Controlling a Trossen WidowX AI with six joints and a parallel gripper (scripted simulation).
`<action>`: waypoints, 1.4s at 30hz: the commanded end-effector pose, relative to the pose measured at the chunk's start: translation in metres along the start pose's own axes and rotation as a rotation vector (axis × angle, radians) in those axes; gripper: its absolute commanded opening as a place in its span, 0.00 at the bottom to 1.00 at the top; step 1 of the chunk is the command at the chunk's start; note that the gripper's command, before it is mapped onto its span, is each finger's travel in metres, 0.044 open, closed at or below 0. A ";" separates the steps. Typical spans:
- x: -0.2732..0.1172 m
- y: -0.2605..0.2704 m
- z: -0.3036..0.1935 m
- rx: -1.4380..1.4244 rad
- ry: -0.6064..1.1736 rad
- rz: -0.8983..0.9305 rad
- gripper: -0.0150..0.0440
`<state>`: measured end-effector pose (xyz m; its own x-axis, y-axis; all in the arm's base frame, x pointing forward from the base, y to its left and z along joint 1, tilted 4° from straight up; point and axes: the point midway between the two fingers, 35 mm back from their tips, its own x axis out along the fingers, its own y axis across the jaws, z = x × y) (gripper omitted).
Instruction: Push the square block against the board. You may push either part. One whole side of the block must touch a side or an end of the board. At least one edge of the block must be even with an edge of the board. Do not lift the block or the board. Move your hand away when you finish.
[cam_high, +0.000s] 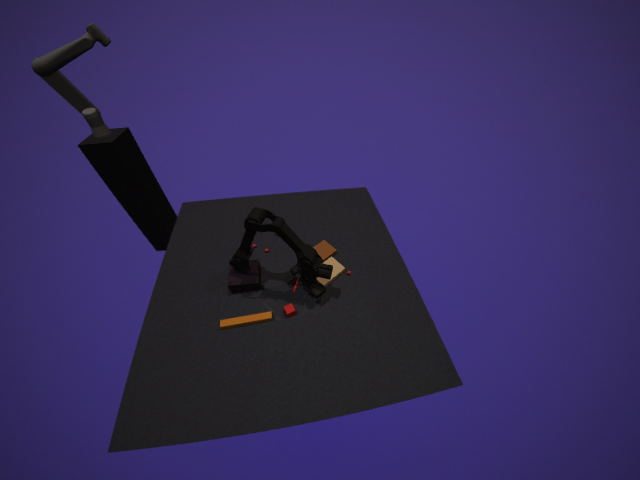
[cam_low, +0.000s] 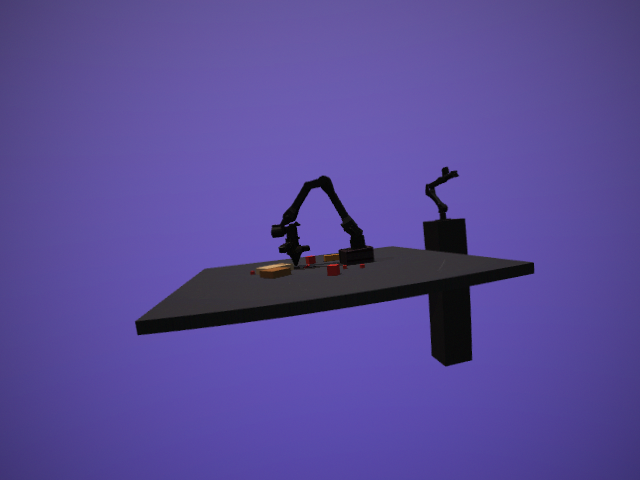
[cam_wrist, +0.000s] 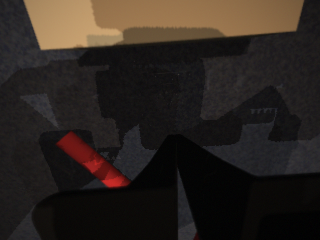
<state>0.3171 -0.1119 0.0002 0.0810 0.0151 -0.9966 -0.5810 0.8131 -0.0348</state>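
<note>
A flat tan square block (cam_high: 338, 267) (cam_low: 273, 266) (cam_wrist: 165, 20) lies right of the arm's base. A long orange board (cam_high: 246, 319) lies apart from it, nearer the front left. My gripper (cam_high: 311, 290) (cam_low: 296, 264) (cam_wrist: 174, 140) is shut and empty, with its tips low over the mat just off the near edge of the tan block. In the wrist view a strip of bare mat shows between the fingertips and the block's edge. A thin red stick (cam_high: 295, 285) (cam_wrist: 91, 161) lies on the mat just left of the fingers.
A darker brown square slab (cam_high: 324, 249) lies just behind the tan block. A red cube (cam_high: 289, 309) (cam_low: 333, 269) sits by the right end of the board. Small red markers (cam_high: 266, 250) (cam_high: 348, 272) dot the mat. The arm's base (cam_high: 244, 273) (cam_low: 356, 254) stands left of the gripper. A black pillar (cam_high: 126, 180) holds another arm.
</note>
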 end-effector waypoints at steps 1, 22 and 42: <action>-0.039 -0.003 0.003 -0.003 -0.013 -0.012 0.25; -0.058 -0.033 0.043 0.470 -0.027 -0.020 0.25; -0.060 -0.061 0.102 1.167 -0.033 -0.004 0.25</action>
<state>0.4220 -0.1049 0.0696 0.1119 0.0148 -0.9936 0.4400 0.8958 0.0629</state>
